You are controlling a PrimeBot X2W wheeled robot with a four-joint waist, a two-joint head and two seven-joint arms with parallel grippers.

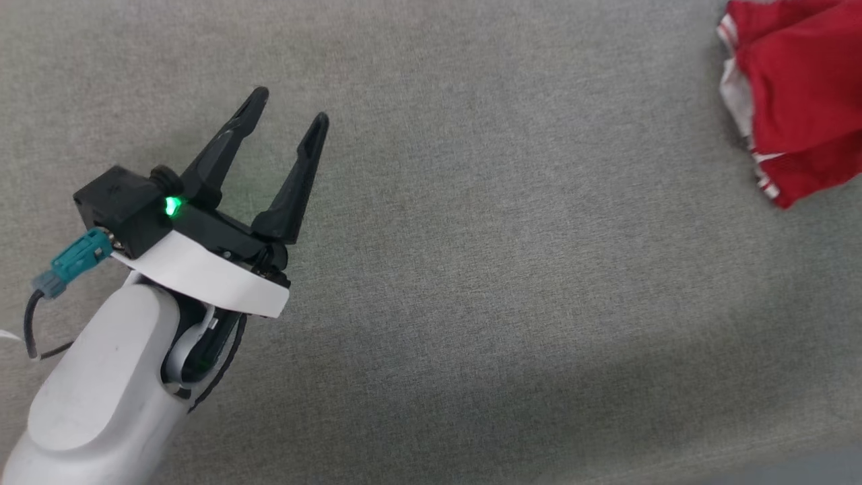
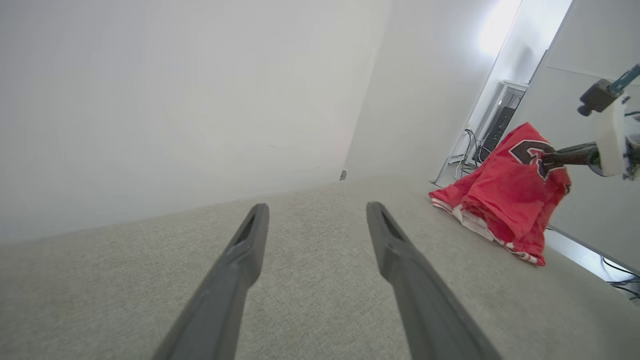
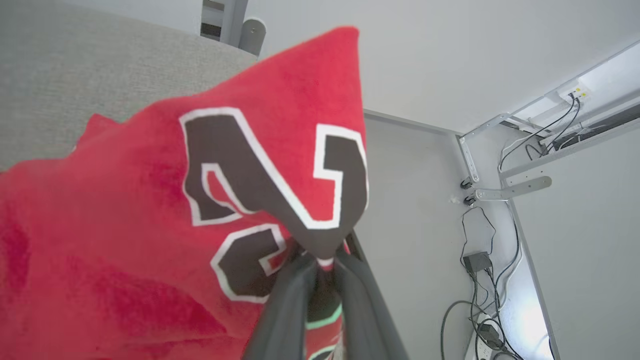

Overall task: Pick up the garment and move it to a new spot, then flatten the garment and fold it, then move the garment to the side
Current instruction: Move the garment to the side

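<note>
Garment (image 2: pixel 500 210) is red, bunched, and pulled up into a peak. Its lower folds rest on the bench (image 1: pixel 471 269) by the right edge. White sleeve end and red-and-white striped trim show along the bottom folds. Black lettering with a white outline sits near the peak, creased over itself, so it can't be read.

Right gripper (image 3: pixel 325 262) has its fingers pressed together, clamped on a fold of the garment right at the lettering. The cloth drapes over the fingertips and hides them. In the head view the garment is cut off by the top right corner, and only a red lump with a white edge shows there.

Left gripper (image 1: pixel 291 108) has its fingers spread wide with nothing between them. It is over bare bench on the left side, well apart from the garment. It doesn't touch the surface.

The garment fabric is thin, soft and matte, and hangs in loose folds. The bench cover is a grey woven cloth, flat and finely textured. The gripper fingers are long, dark, tapered hard plastic. The left forearm (image 1: pixel 101 397) is smooth, pale and rounded, with a teal connector (image 1: pixel 77 259) and a green light (image 1: pixel 173 205) at the wrist. Loose cables (image 3: pixel 480 280) lie on the floor beyond the bench.
</note>
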